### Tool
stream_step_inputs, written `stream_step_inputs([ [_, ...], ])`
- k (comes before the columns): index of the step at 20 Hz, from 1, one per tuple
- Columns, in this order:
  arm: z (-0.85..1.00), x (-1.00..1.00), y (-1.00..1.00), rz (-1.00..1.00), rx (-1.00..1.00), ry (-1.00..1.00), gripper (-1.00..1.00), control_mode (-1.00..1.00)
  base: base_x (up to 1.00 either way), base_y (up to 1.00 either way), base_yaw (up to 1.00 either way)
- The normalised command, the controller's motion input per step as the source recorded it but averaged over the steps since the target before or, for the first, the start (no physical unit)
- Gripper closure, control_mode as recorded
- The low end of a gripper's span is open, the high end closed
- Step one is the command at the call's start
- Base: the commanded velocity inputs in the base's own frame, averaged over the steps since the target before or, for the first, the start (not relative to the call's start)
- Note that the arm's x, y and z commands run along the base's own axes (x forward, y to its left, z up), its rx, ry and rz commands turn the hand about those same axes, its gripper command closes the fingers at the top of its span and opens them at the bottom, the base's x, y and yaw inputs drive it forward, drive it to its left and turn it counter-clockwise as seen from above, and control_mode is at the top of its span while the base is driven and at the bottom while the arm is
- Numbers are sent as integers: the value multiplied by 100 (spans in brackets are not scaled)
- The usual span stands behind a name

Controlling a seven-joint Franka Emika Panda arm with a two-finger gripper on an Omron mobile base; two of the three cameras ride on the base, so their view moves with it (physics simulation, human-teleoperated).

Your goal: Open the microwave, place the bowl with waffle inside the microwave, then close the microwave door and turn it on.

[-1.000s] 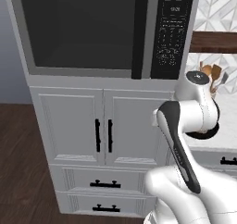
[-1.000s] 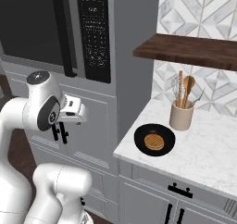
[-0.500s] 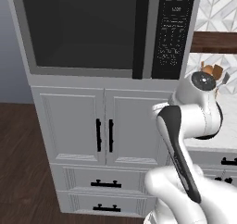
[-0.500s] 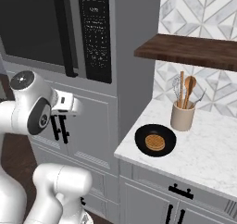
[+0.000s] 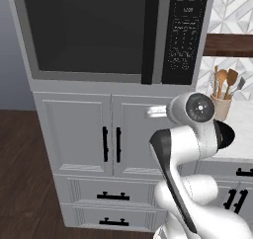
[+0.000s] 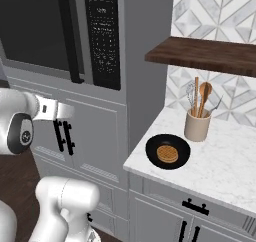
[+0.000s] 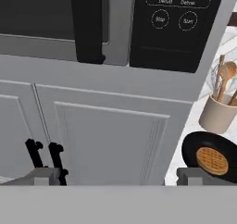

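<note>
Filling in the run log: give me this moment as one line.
stage: before opening | microwave door: shut | gripper: open, empty | bowl: on counter | waffle: in bowl

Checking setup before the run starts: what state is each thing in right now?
microwave door: shut, handle untouched.
bowl: upright on the counter, beside the crock.
waffle: lying flat in the bowl.
gripper: open, empty, facing the cabinet below the microwave.
</note>
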Motion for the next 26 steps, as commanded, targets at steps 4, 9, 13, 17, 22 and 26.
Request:
stream_step_inputs([
  [4, 14, 17, 31, -10, 0, -28, -100, -100, 0, 0, 0],
  [9, 15, 20, 29, -10, 0, -30, -100, -100, 0, 0, 0],
  [13, 21, 28, 11, -4, 0, -27, -100, -100, 0, 0, 0],
  [17, 44, 23, 1, -1, 0, -25, -100, -100, 0, 0, 0],
  [22, 54, 16, 0, 0, -2, -15, -100, -100, 0, 0, 0],
  [26, 22, 14, -1, 0, -2, -1, -100, -100, 0, 0, 0],
])
